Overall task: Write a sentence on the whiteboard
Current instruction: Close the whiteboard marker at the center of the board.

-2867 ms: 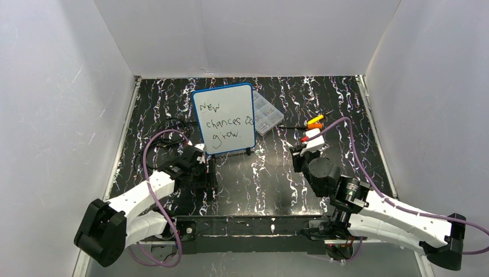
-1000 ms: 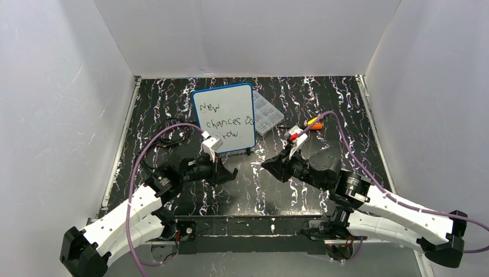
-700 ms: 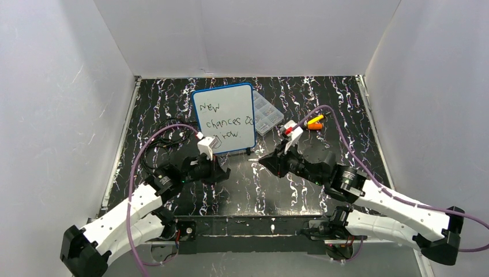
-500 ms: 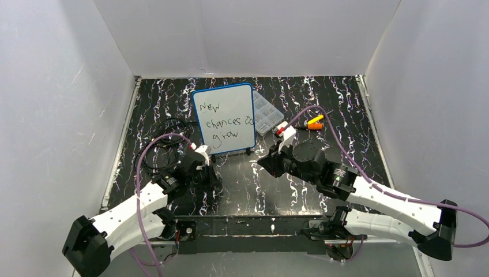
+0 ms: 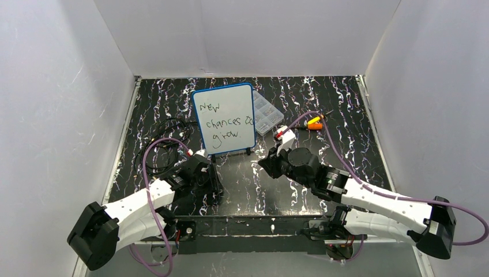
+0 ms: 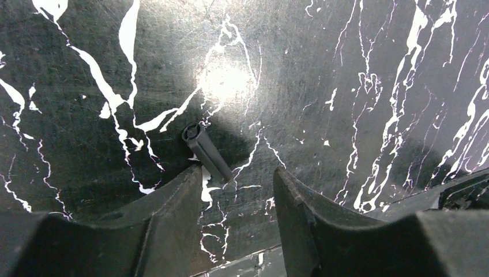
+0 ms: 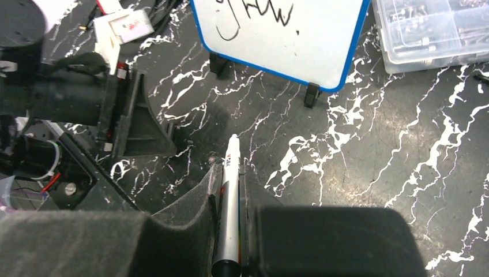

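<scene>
We grip the thin silver marker (image 7: pixel 232 151) in our right claw (image 7: pixel 229 168); our left claw (image 6: pixel 236 172) is open. The round dark cap (image 6: pixel 206 151) may roll away.

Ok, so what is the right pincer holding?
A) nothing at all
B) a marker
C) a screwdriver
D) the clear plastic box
B: in the right wrist view, the right pincer is shut on a slim marker, which sticks out ahead of it toward the whiteboard.

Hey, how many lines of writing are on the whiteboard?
3, all on the whiteboard: "New" at the top, "chances" in the middle, "grow" at the bottom. None looks hidden.
</scene>
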Controlling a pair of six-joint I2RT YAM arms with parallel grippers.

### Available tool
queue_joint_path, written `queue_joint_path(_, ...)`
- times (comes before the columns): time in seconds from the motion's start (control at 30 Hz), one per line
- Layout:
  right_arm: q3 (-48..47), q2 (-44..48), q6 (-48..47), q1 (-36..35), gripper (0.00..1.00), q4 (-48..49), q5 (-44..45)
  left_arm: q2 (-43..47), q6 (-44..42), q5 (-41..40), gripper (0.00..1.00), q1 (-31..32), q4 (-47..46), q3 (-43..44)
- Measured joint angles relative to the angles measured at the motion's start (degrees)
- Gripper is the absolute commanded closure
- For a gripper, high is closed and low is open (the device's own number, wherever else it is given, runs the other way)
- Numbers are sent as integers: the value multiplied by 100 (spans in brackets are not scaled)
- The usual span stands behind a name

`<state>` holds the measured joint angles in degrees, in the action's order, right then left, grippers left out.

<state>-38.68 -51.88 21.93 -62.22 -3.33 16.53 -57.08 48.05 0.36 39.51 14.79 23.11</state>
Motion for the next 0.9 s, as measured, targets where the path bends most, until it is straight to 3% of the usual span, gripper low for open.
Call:
queue_joint_path(0.47,105,-354,258,0,99,90,442,-120,297,356,41,0,-321,-15)
queue_joint_path(0.9,107,81,343,0,99,90,772,-1054,428,450,41,0,-1816,87)
